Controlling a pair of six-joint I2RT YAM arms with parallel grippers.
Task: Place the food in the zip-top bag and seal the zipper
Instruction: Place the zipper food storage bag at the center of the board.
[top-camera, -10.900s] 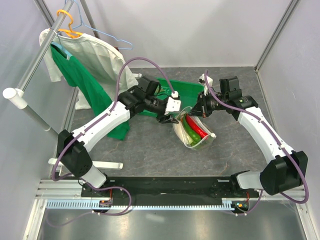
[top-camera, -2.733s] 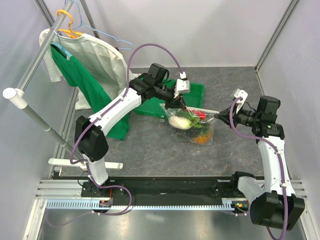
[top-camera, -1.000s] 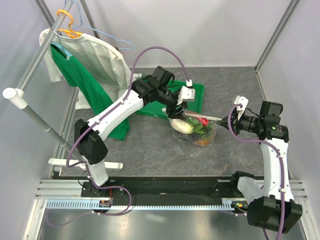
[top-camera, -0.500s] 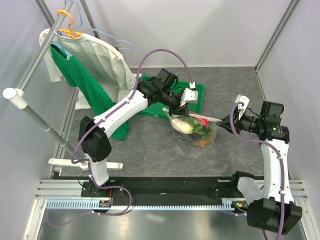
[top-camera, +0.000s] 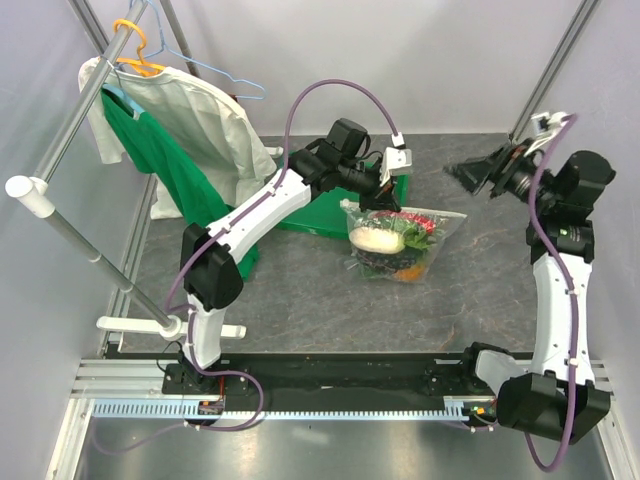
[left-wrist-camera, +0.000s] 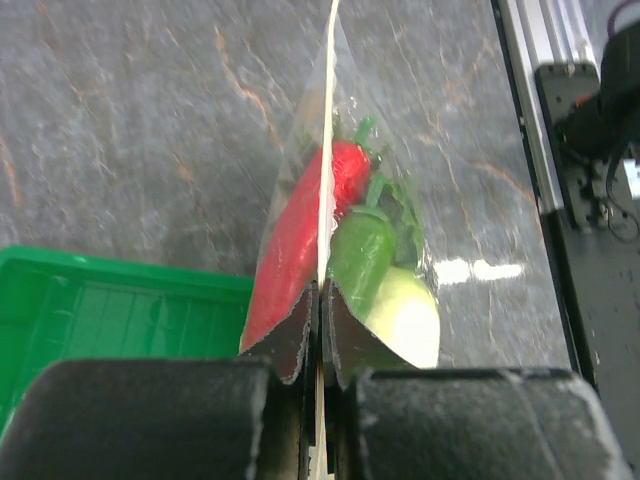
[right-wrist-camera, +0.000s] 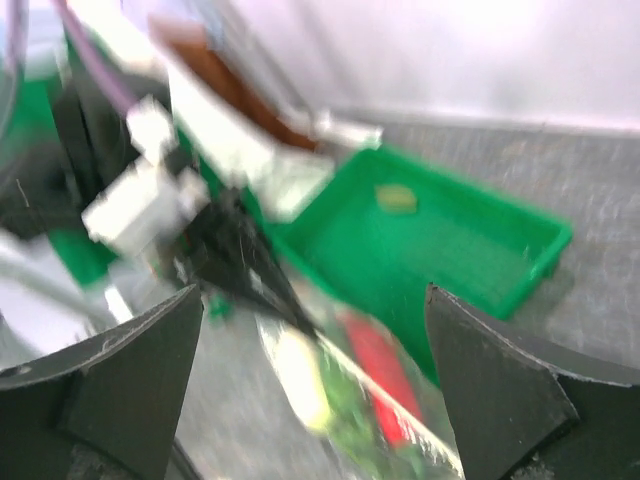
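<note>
Spillage was the risk: the clear dotted plastic zip-top bag (top-camera: 400, 240), holding the toy food (left-wrist-camera: 355, 255) beside the green plastic tray (left-wrist-camera: 120, 310), was gripped only by the left gripper (left-wrist-camera: 320, 305), clamped on its thin zipper strip (left-wrist-camera: 328, 150). The right gripper (top-camera: 462, 172) gaped empty, well apart. Any unsealed stretch could open.

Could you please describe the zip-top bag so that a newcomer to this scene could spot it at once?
On the grey stone-look table, look beside the green tray, where the left gripper pinches something by its top edge. That is the zip-top bag: the only see-through thing, a floppy clear pouch with a red chili, a green pepper and a white vegetable showing through.
</note>
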